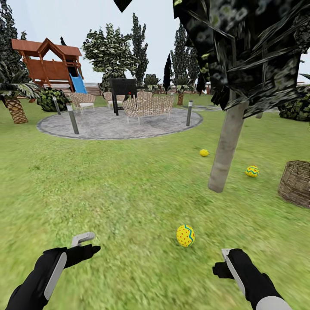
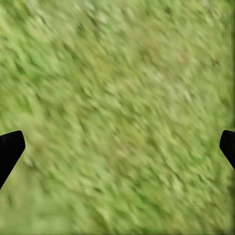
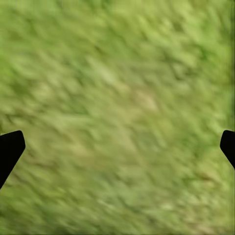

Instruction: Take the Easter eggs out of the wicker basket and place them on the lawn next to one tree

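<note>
Eggs: I see three eggs [image 1: 185, 235] [image 1: 252, 171] [image 1: 204, 152] on the lawn [image 1: 129, 193] around the tree [image 1: 226, 148], outside the basket [image 1: 297, 183].
Hands: my left gripper [image 1: 88, 242] and right gripper [image 1: 224, 260] are wide open, holding nothing.
Worry: I might bump the near egg and roll it away.

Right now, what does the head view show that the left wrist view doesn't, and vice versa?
Head view: three Easter eggs on the grass around the tree trunk, nearest egg, middle egg, far egg; the wicker basket at the right edge; both arms, with the right gripper; paved patio and playhouse behind.
Left wrist view: a close view of blurred grass between two dark fingertips, spread wide apart.
Both: the lawn and the left gripper, holding nothing.
</note>
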Controlling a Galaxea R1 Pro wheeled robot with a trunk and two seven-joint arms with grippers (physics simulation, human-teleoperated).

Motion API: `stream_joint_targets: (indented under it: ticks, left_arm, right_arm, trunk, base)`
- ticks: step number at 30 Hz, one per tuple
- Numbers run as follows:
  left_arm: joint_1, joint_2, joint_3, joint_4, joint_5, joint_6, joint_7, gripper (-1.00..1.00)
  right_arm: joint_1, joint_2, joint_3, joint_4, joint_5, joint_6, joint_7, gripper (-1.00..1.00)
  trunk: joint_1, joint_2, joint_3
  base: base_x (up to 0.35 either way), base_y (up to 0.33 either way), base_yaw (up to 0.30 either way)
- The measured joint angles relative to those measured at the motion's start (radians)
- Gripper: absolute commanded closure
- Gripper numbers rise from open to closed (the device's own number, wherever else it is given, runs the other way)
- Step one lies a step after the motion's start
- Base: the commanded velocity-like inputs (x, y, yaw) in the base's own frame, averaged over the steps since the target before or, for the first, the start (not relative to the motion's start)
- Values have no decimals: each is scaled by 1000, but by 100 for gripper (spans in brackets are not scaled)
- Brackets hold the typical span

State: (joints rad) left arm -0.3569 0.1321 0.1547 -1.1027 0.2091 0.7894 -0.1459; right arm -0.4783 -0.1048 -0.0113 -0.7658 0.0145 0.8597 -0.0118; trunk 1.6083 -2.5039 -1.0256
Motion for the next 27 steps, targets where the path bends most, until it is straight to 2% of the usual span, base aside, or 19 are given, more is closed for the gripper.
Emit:
stream_joint_targets:
  ticks: [5,18,22,25,26,27]
  left_arm:
    - [0,-6,0,31,0,-2,0,-100]
    - [0,-8,-1,39,-8,-3,0,-100]
    - [0,-8,-1,39,-7,-3,2,-100]
    - [0,-8,0,39,-4,-3,36,-100]
    - [0,-13,0,39,-3,-3,69,-100]
    - [0,-18,0,39,-3,-3,74,-100]
  right_arm:
    - [0,-1,0,0,0,0,0,-100]
    - [0,-1,0,1,0,-2,0,-100]
    - [0,-1,0,1,0,-2,-1,-100]
    - [0,-1,0,1,0,-2,0,-100]
    - [0,-1,0,1,0,-2,0,-100]
    - [0,-1,0,1,0,-2,0,-100]
  trunk:
    - [-2,1,19]
    - [-8,4,70]
    - [-23,32,82]
    - [-35,53,92]
    - [-39,60,95]
    - [-42,67,98]
  base:
    - [-1,-1,0]
    - [0,0,0]
    - [0,0,0]
    - [0,0,0]
    - [0,0,0]
    - [0,0,0]
